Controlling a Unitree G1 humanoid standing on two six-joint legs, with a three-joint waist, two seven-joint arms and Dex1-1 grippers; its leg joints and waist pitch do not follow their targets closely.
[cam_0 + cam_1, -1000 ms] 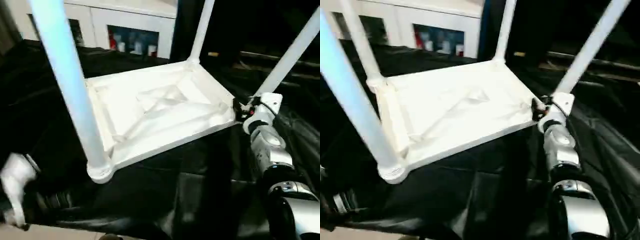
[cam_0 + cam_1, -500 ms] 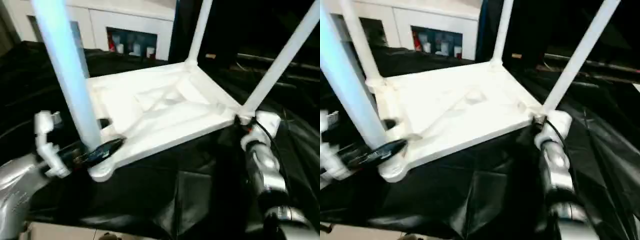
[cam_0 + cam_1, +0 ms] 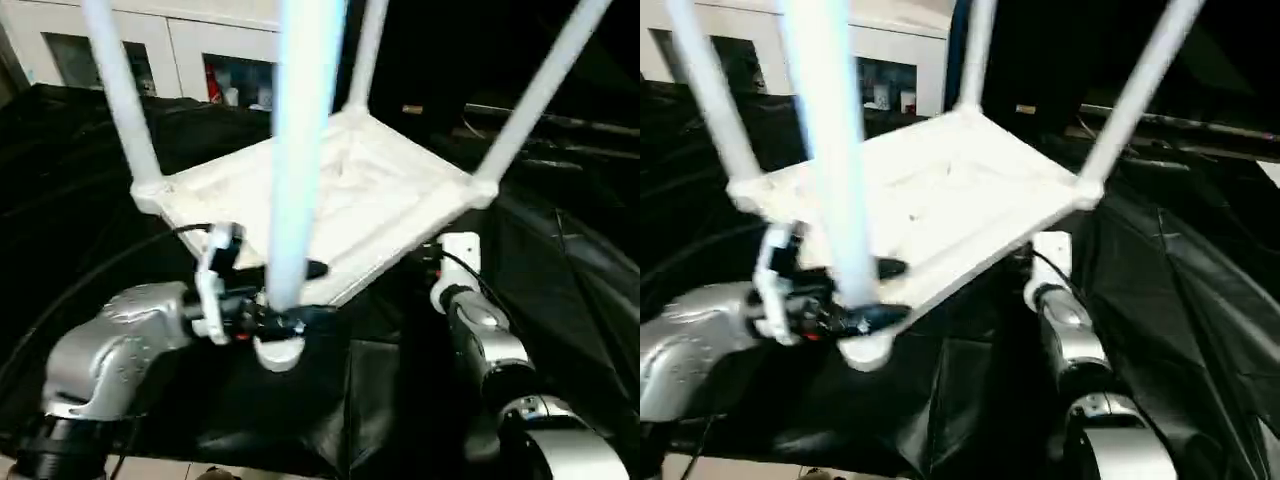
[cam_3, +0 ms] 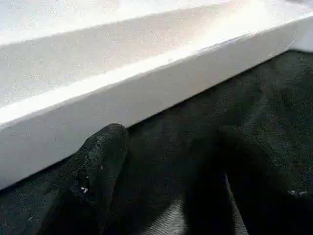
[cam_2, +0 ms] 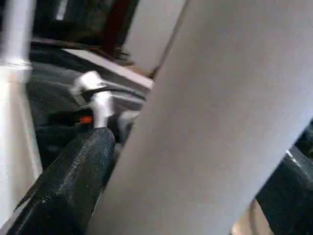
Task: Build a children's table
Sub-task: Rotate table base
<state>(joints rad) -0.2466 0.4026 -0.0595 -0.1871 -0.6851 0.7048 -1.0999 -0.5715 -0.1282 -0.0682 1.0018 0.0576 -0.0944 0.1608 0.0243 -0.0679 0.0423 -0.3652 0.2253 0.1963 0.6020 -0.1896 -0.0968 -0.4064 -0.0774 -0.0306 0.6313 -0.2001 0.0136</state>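
Now the left claw (image 3: pixel 285 322) has come in from the near left edge and stands at the foot of the nearest leg (image 3: pixel 300 150), one black finger on each side of the tube just above its collar. Its jaws are spread wide, and the left wrist view shows the white tube between the two fingers (image 5: pixel 63 191); whether they press on it I cannot tell. A second ago that arm hung low at the edge, well clear of the table. The tabletop (image 3: pixel 330 200) has also turned: the corner carrying the near leg, which sat toward the left, now points almost straight at the robot. The right claw (image 4: pixel 161 196) has slipped off the right-hand corner and lies low beside the near right edge, half spread and empty, fingers on the cloth just under the rim.

All four legs stand in their sockets, so my judgement is that the build is nearly done, with seating or checking this last leg as the step in hand.

The table lies upside down on a desk draped in black, wrinkled, slightly glossy cloth (image 3: pixel 520 250). It is smooth white plastic: a flat rectangular slab with a raised rim and shallow ribs, round sockets at the corners, and long round tubes rising from them. White cabinets (image 3: pixel 200 50) stand behind.
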